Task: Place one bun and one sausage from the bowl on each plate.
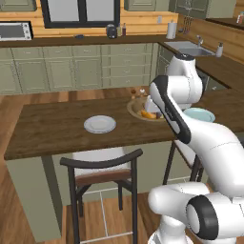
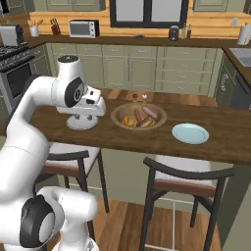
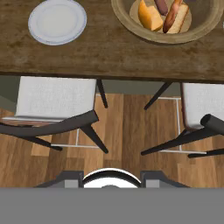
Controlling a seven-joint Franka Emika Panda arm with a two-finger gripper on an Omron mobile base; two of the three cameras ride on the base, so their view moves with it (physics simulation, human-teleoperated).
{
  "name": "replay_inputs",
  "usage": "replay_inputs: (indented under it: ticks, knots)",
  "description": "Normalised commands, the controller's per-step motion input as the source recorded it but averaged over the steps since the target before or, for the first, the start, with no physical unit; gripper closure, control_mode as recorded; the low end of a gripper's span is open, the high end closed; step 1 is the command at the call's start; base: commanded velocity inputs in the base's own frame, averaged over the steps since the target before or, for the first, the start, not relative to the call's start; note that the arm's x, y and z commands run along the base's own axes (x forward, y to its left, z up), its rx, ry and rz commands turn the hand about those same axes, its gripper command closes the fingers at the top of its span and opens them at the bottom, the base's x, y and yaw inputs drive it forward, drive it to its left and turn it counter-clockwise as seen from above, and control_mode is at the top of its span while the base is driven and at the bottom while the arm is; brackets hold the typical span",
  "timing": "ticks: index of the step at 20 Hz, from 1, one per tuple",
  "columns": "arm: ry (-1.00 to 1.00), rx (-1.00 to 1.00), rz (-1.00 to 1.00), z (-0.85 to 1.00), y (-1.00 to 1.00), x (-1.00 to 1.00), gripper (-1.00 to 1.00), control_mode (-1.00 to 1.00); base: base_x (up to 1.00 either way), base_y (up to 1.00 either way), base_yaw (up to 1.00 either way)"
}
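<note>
The tan wooden bowl (image 2: 138,116) stands mid-counter. It holds an orange-yellow bun (image 3: 150,17), a tan bun (image 3: 178,21) and reddish sausages (image 3: 161,5). The pale grey-white plate (image 1: 100,124) lies bare to the bowl's left. The light blue plate (image 2: 190,133) lies bare to its right; in the left base view my arm hides part of it. My gripper (image 3: 111,178) hangs high over the counter's near edge, between the grey-white plate (image 3: 57,21) and the bowl (image 3: 131,27). Its fingertips (image 3: 70,177) stand wide apart and hold nothing.
Two dark-framed stools with pale seats (image 3: 54,97) (image 3: 203,105) stand under the counter's front edge (image 3: 109,75). Two small shakers (image 2: 139,97) sit behind the bowl. Cabinets, a sink (image 1: 188,47) and a microwave (image 2: 83,28) line the far walls.
</note>
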Motion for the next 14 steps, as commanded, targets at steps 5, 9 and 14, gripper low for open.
replay_inputs:
  ticks: [5,9,14]
  knots:
    - [-0.04,0.00,0.00,-0.01,-0.15,-0.25,-1.00,-1.00,0.00,0.00,0.00]
    - [0.00,0.00,0.00,0.00,0.00,0.00,-1.00,1.00,-0.08,-1.00,0.00]
    - [0.00,0.00,0.00,0.00,0.00,0.00,-1.00,1.00,0.49,-0.63,0.00]
